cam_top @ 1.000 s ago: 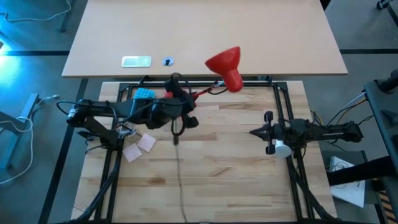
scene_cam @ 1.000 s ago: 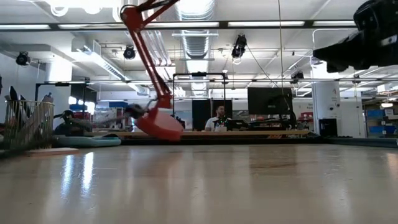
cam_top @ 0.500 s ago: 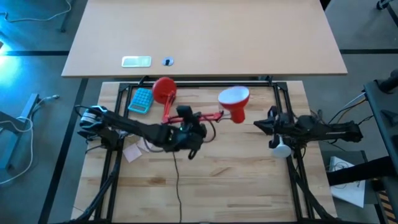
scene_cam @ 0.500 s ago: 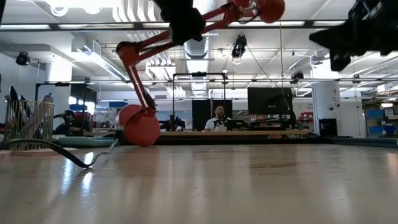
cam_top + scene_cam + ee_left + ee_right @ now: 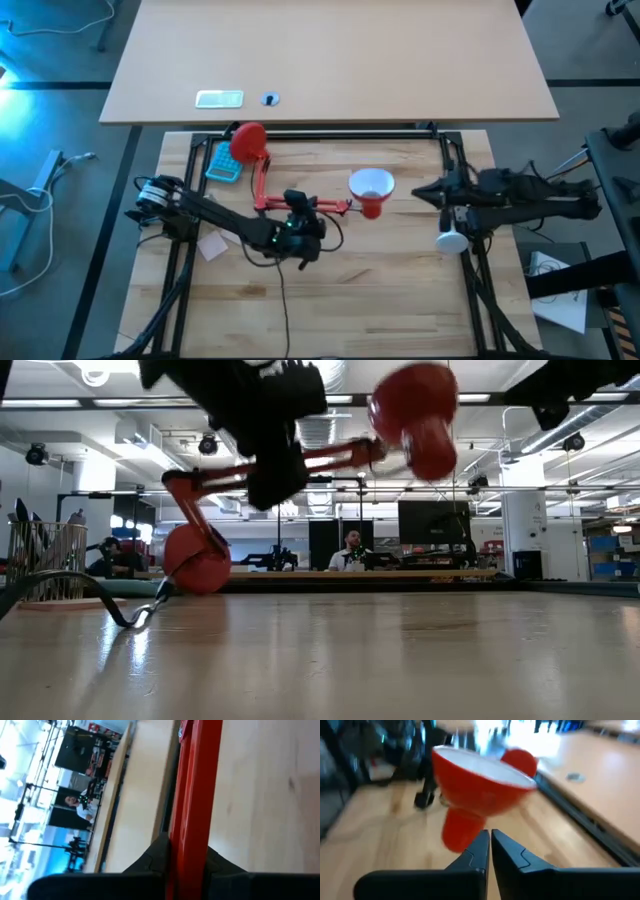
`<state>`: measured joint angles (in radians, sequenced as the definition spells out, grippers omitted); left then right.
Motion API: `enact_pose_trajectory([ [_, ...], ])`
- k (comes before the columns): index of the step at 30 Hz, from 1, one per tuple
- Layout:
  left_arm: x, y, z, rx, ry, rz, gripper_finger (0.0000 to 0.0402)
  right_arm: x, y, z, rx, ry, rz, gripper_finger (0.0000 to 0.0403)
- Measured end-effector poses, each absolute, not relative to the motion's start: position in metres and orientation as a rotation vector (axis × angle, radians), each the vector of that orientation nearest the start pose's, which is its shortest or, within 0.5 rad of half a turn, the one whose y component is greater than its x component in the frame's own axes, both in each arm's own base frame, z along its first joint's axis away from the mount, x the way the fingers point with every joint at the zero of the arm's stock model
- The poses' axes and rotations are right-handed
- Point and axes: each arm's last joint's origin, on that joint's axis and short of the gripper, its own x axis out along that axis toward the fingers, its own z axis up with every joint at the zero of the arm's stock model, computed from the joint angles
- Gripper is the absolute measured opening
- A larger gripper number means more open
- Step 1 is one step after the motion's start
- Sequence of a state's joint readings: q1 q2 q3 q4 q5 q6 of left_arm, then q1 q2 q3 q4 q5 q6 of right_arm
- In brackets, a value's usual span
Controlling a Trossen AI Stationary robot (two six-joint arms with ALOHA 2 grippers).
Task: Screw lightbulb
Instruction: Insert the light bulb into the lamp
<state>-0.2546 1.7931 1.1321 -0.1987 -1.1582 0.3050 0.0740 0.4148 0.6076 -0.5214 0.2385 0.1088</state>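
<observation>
lamp shade (image 5: 371, 186) has swung up empty, left jaws gripping lamp arm (image 5: 300, 207), right jaws closed.

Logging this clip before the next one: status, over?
Left gripper shut on red lamp arm, shade opening upward. Right gripper shut, empty, pointed at shade. Lightbulb on table beside right arm, not picked up.

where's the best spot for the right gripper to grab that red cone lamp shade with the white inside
Take the red cone lamp shade by its narrow round neck, coming in level from the right arm's side. The cone opens upward and flares too wide to pinch. The neck below it faces the shut right gripper, whose fingers must open first.
</observation>
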Motion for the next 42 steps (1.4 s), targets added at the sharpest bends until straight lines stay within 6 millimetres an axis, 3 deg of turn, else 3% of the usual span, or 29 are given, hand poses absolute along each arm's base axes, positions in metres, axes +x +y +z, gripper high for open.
enact_pose_trajectory([
  [6,0.365,-0.073,0.15,0.939,0.91,0.677,0.0051,0.121,0.002,0.31,-0.105,0.71,-0.184,0.0076],
  [10,0.368,-0.079,0.127,0.982,0.948,0.655,0.0056,0.146,0.008,0.323,-0.104,0.802,-0.113,0.0134],
  [18,0.372,-0.08,0.11,1.0,0.971,0.663,0.0064,0.191,0.035,0.29,-0.066,0.961,-0.017,0.0205],
  [24,0.371,-0.08,0.118,0.951,0.97,0.596,0.0096,0.211,0.054,0.274,-0.057,0.96,-0.087,0.0213],
  [32,0.361,-0.084,0.144,0.945,0.962,0.577,0.018,0.243,0.062,0.244,-0.129,1.002,-0.155,0.0215],
  [37,0.352,-0.089,0.17,0.794,0.924,0.486,0.0231,0.258,0.071,0.22,-0.153,1.064,-0.145,0.0216],
  [42,0.343,-0.088,0.183,0.673,0.936,0.437,0.0265,0.267,0.083,0.204,-0.218,1.105,-0.108,0.0212],
])
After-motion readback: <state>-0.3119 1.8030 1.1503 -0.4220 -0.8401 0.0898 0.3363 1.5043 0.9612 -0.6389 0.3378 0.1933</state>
